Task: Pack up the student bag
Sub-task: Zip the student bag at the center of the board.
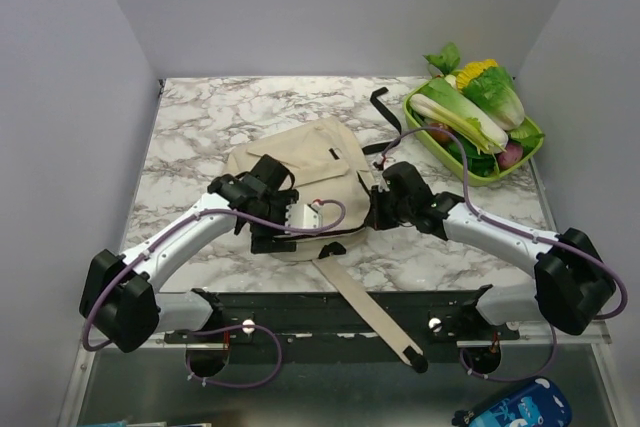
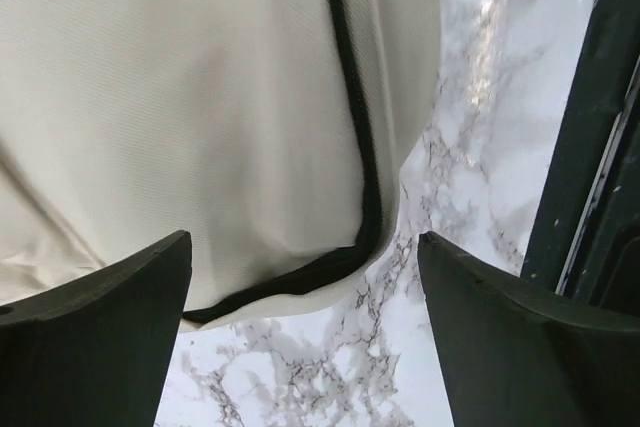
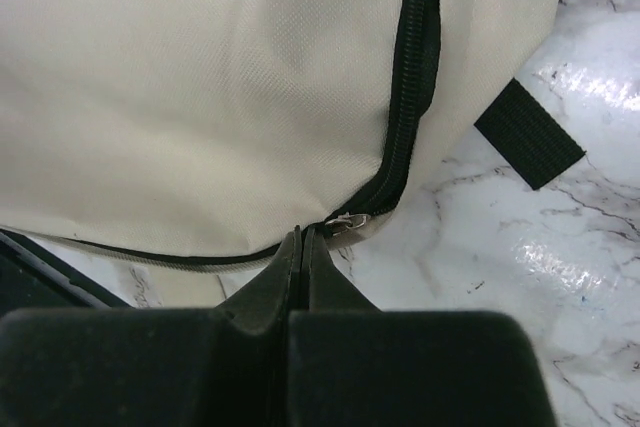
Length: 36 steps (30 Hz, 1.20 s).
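The bag (image 1: 305, 172) lies flat in the middle of the table (image 1: 190, 137), between the two arms. It is a soft, rounded sack of cream-beige woven cloth, slack and creased. A black zipper (image 3: 415, 57) runs down its side and curves along the near edge. A black strap (image 1: 385, 107) curls away at its far right. A flat beige strap (image 1: 365, 312) trails off the near edge across the black rail (image 1: 340, 312).

The left gripper (image 2: 310, 347) is released. Its dark, matte fingers (image 2: 100, 337) stand wide apart over the bag's near corner, with only cloth and marble between them.

The right gripper (image 3: 300, 267) is clenched, its fingers pressed flat together. The tips sit just beside the small metal zipper pull (image 3: 345, 221) at the bend of the zipper. Whether they pinch any part of it I cannot tell. A short black webbing tab (image 3: 528, 132) sticks out from the bag on the right.

The tabletop is glossy white marble with grey veins and catches bright glare. At its far right corner sits a lime-green tray (image 1: 520, 162), holding a pale, long-stemmed cabbage (image 1: 460, 117), frilly lettuce (image 1: 497, 97), yellow corn (image 1: 475, 72) and something purple (image 1: 510, 154). Plain pale grey walls (image 1: 330, 7) close in the left, far and right sides.
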Motion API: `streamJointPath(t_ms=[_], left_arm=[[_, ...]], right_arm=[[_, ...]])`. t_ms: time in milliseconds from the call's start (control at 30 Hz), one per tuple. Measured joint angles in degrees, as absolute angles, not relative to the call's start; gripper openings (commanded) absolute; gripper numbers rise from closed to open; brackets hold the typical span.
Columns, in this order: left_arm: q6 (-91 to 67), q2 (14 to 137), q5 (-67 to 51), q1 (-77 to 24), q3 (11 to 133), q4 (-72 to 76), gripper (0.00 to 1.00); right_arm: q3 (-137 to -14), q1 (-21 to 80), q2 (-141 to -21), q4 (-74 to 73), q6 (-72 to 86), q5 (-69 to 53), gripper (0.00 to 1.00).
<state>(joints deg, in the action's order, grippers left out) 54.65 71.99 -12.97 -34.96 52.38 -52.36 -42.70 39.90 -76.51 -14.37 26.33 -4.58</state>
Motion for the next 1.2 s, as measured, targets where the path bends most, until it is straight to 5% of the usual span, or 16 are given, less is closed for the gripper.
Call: streamJointPath(t_ms=[300,467,767,800,867,900,933,1200], left_arm=[[44.0,69.1,-17.6,-45.4,63.1,-48.7,0.99],[41.5,72.4,-13.7,-58.1,60.6,-42.6,0.99],[37.2,87.5,1.0,-60.1,60.5,-31.0,0.99],[36.8,88.0,1.7,-60.1,60.5,-30.2,0.91],[36.0,88.6,2.6,-60.1,60.5,-28.4,0.58],[35.7,88.8,2.9,-60.1,60.5,-27.5,0.19],[36.0,89.0,2.9,-60.1,60.5,-27.0,0.04],[35.2,88.9,1.4,-60.1,60.3,-25.7,0.02]], right_arm=[[-45.2,39.9,-76.5,-15.3,25.9,-3.9,0.01],[-46.3,39.9,-76.5,-16.6,25.4,-2.6,0.01],[-46.8,39.1,-73.7,-17.9,24.9,-0.9,0.01],[-46.8,38.9,-73.4,-17.9,24.9,-0.9,0.01],[-46.7,38.1,-73.0,-17.9,24.9,-1.0,0.01],[-46.7,37.9,-73.0,-17.9,24.9,-1.1,0.00],[-46.7,37.4,-73.0,-17.9,24.9,-1.2,0.01],[-46.7,32.8,-73.5,-17.8,23.9,-3.8,0.01]])
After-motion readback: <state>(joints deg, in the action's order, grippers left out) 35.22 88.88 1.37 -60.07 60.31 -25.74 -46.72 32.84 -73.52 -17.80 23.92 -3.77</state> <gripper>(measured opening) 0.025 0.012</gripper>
